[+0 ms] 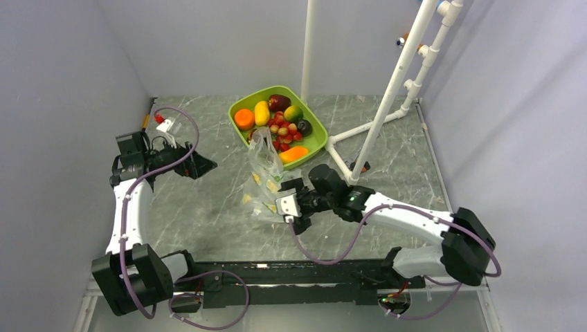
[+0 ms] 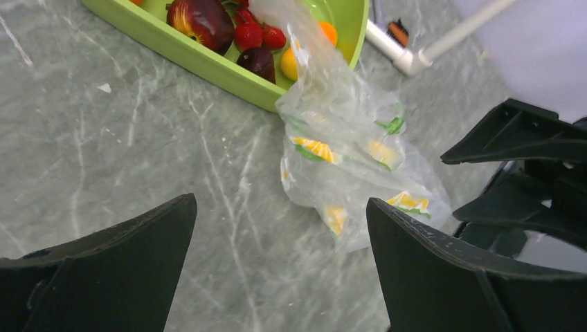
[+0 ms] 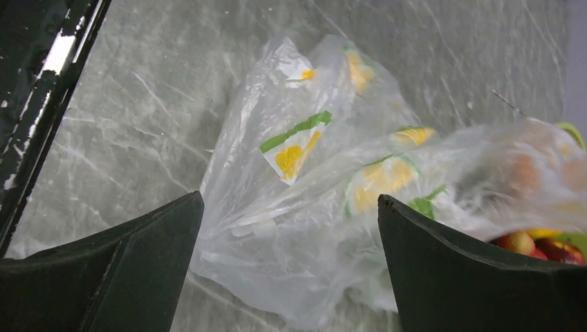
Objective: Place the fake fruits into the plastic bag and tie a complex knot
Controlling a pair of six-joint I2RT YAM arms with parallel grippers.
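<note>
The fake fruits (image 1: 280, 123) lie in the lime green tray (image 1: 244, 105): an orange, yellow and orange oblongs, dark maroon ones and red berries. Some also show in the left wrist view (image 2: 205, 21) and, through the plastic, in the right wrist view (image 3: 540, 243). The plastic bag (image 1: 266, 174), clear with yellow-green prints, lies crumpled and empty on the table in front of the tray. No knot is in view. My right gripper (image 1: 282, 205) is open at the bag's near end, and the bag (image 3: 304, 207) lies beyond and below its fingers. My left gripper (image 1: 204, 166) is open and empty, left of the bag (image 2: 346, 155).
A white pipe frame (image 1: 387, 97) stands at the back right, with its foot (image 2: 415, 59) next to the tray. Grey walls close in both sides. A black rail (image 1: 291, 273) runs along the near edge. My right gripper's fingers (image 2: 526, 138) show in the left wrist view.
</note>
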